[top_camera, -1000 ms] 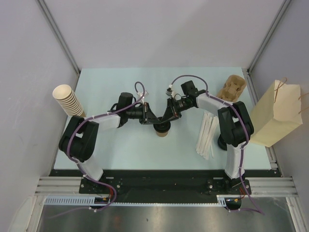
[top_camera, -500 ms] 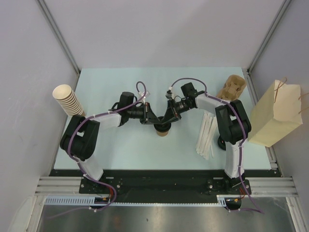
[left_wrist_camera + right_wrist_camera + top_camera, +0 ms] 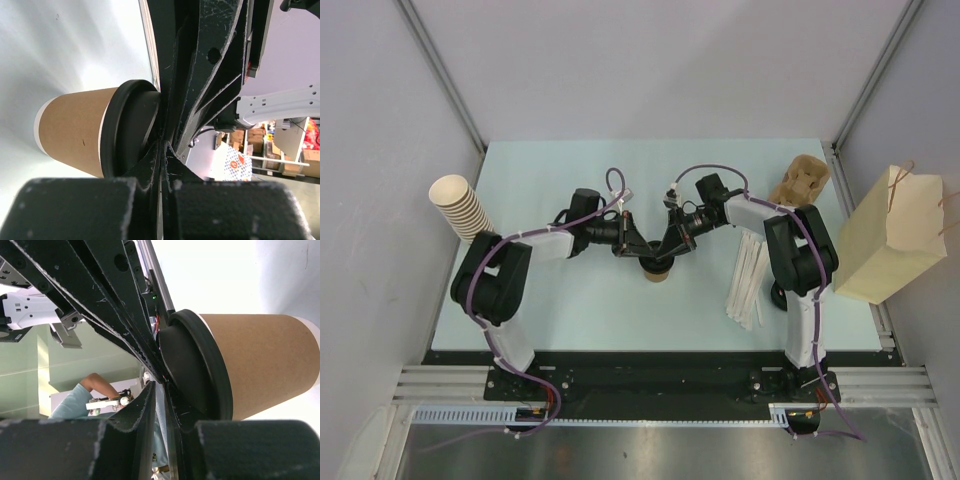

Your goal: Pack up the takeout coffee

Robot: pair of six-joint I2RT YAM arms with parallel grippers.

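Coffee cup [image 3: 70, 132], black lid [image 3: 127, 125], both jaws touching

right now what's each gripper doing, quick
left gripper: shut, holding nothing, tips against the black lid on the paper cup.
right gripper: jaws nearly together beside the same lid; cannot tell if it grips anything.
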